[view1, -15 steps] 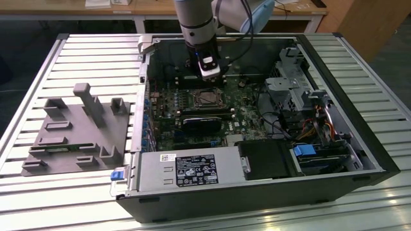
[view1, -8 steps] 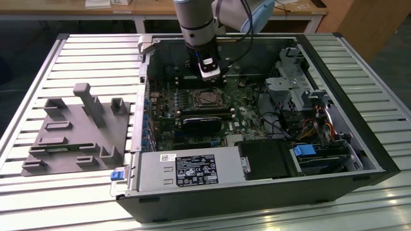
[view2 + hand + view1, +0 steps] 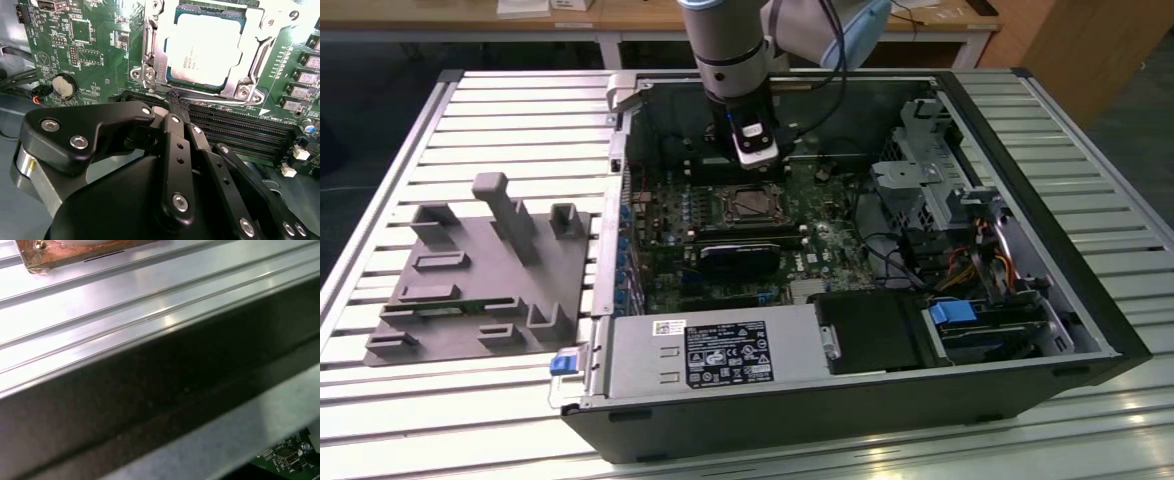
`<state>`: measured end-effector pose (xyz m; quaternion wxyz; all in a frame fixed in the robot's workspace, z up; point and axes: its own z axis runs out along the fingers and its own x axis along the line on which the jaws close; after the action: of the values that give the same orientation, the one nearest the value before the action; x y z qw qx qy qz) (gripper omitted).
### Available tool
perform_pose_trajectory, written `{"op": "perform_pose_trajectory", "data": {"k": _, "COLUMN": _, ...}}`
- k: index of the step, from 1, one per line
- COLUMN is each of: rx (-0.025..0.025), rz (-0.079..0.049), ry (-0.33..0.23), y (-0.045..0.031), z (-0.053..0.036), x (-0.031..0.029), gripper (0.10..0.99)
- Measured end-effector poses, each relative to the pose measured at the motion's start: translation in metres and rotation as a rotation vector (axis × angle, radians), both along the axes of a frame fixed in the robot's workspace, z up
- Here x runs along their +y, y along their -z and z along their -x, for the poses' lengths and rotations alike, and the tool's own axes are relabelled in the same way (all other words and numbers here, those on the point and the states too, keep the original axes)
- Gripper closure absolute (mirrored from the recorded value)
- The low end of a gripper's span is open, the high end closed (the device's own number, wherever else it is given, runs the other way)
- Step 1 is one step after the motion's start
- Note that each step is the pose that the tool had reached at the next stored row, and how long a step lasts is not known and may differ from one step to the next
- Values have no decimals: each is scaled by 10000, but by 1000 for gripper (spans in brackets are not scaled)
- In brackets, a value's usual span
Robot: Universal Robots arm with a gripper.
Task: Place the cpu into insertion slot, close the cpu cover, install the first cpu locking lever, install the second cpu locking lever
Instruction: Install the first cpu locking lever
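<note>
The cpu [image 3: 205,47] lies flat in the slot [image 3: 750,203] on the green board [image 3: 90,45], and the silver cover [image 3: 156,60] is down around it, so its grey top shows through the window. In the second wrist view the gripper [image 3: 174,100] has its black fingers [image 3: 176,145] pressed together with nothing seen between them, and the tips are just beside the cover's edge, on the side of the memory slots [image 3: 240,127]. The board sits in an open case [image 3: 854,400] on a ribbed metal table [image 3: 494,110].
</note>
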<state>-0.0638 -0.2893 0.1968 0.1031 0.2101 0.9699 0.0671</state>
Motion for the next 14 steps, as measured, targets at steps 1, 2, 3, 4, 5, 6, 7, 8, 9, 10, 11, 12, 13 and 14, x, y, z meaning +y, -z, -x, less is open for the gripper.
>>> {"op": "perform_pose_trajectory", "data": {"k": 1, "rx": -2, "rz": -2, "ry": -1, "y": 1, "z": -3, "x": 0, "gripper": 984}}
{"op": "perform_pose_trajectory", "data": {"k": 2, "rx": -2, "rz": -2, "ry": 1, "y": 1, "z": -8, "x": 0, "gripper": 984}}
{"op": "perform_pose_trajectory", "data": {"k": 3, "rx": -2, "rz": -1, "ry": 1, "y": 1, "z": -16, "x": 0, "gripper": 984}}
{"op": "perform_pose_trajectory", "data": {"k": 4, "rx": -2, "rz": -2, "ry": 1, "y": 2, "z": -24, "x": 0, "gripper": 984}}
{"op": "perform_pose_trajectory", "data": {"k": 5, "rx": -2, "rz": -1, "ry": 1, "y": 2, "z": -31, "x": 0, "gripper": 984}}
{"op": "perform_pose_trajectory", "data": {"k": 6, "rx": -2, "rz": -2, "ry": 0, "y": 2, "z": -35, "x": 0, "gripper": 984}}
{"op": "perform_pose_trajectory", "data": {"k": 7, "rx": -1, "rz": -1, "ry": 1, "y": 3, "z": -36, "x": 0, "gripper": 984}}
{"op": "perform_pose_trajectory", "data": {"k": 8, "rx": -1, "rz": 0, "ry": 2, "y": 3, "z": -36, "x": 0, "gripper": 984}}
{"op": "perform_pose_trajectory", "data": {"k": 9, "rx": -1, "rz": 0, "ry": 1, "y": 4, "z": -37, "x": 0, "gripper": 984}}
{"op": "perform_pose_trajectory", "data": {"k": 10, "rx": -1, "rz": 1, "ry": -1, "y": 4, "z": -38, "x": 0, "gripper": 984}}
{"op": "perform_pose_trajectory", "data": {"k": 11, "rx": 0, "rz": 1, "ry": -2, "y": 5, "z": -38, "x": 0, "gripper": 984}}
{"op": "perform_pose_trajectory", "data": {"k": 12, "rx": -1, "rz": 0, "ry": -4, "y": 7, "z": -38, "x": 0, "gripper": 984}}
{"op": "perform_pose_trajectory", "data": {"k": 13, "rx": -1, "rz": 0, "ry": -5, "y": 9, "z": -38, "x": 0, "gripper": 984}}
{"op": "perform_pose_trajectory", "data": {"k": 14, "rx": 0, "rz": 1, "ry": -7, "y": 11, "z": -38, "x": 0, "gripper": 984}}
